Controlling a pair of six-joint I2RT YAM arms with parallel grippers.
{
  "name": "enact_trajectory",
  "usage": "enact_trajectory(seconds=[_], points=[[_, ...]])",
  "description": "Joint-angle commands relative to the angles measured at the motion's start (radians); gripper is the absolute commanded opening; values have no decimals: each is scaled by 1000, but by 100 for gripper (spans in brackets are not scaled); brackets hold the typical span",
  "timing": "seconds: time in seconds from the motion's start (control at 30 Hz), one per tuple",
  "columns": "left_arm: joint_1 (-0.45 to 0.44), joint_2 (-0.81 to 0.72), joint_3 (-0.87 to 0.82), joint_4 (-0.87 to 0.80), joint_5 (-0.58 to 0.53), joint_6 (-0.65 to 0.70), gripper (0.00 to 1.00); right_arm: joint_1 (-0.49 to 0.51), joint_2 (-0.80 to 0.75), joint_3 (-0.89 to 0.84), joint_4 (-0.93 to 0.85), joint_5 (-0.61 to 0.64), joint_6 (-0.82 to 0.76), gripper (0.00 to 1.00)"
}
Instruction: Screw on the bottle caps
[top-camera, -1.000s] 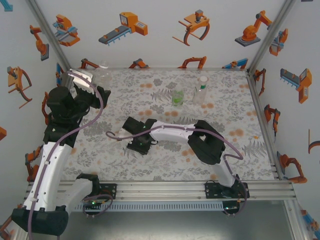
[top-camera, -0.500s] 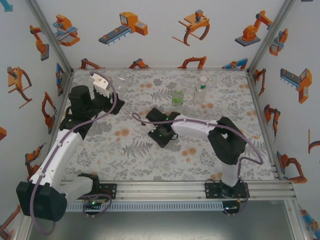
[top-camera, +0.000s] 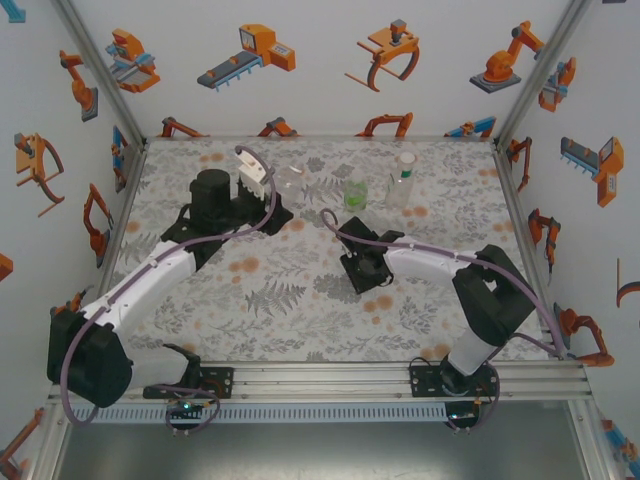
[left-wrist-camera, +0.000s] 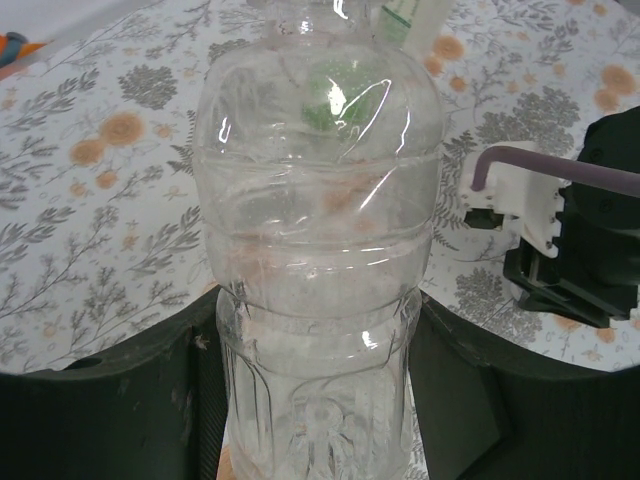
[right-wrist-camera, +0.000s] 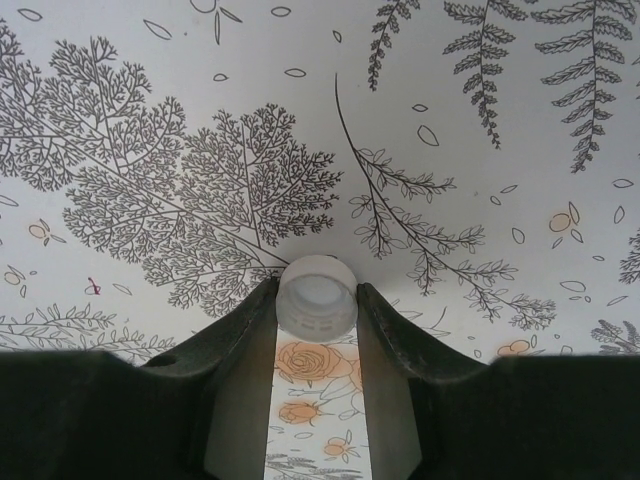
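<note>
Clear plastic is seen up close in the left wrist view. A clear bottle (left-wrist-camera: 320, 250) is clamped low on its body between the two black fingers (left-wrist-camera: 110, 410) of the left gripper (left-wrist-camera: 320, 420). The neck of the bottle is pointed away from the camera. No cap is seen on it, but its top is cut off at the edge, so this cannot be told for sure.

Through the clear plastic a green bottle (top-camera: 355, 193) is seen further back. In the top view it is stood near the far edge of the table (top-camera: 260, 310), which is covered with a cloth of grey leaves and orange flowers. Just beside it, on the right, a labelled bottle (top-camera: 403, 180) is stood upright. The two bottles are near each other but apart.

A white cap (right-wrist-camera: 316, 295) is pinched at the tips of the right gripper (right-wrist-camera: 316, 305), one dark finger pressed on each side. The cap is round and ribbed, and the flowered cloth is seen behind it. In the top view this gripper is placed near the middle of the table, in front of the green bottle and well apart from it.
</note>
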Motion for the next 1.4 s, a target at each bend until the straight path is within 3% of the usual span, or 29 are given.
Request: enact_trajectory(seconds=[0.0, 0.17, 0.33, 1.37], points=[[-18, 6, 55, 53, -11, -22, 6, -1, -11, -20, 48, 19, 56, 35], [-25, 10, 74, 36, -17, -9, 6, 0, -21, -16, 45, 24, 62, 45], [-25, 10, 83, 20, -16, 1, 6, -1, -42, 18, 11, 33, 61, 49], [-27, 34, 95, 24, -11, -2, 7, 0, -14, 50, -28, -27, 55, 43]])
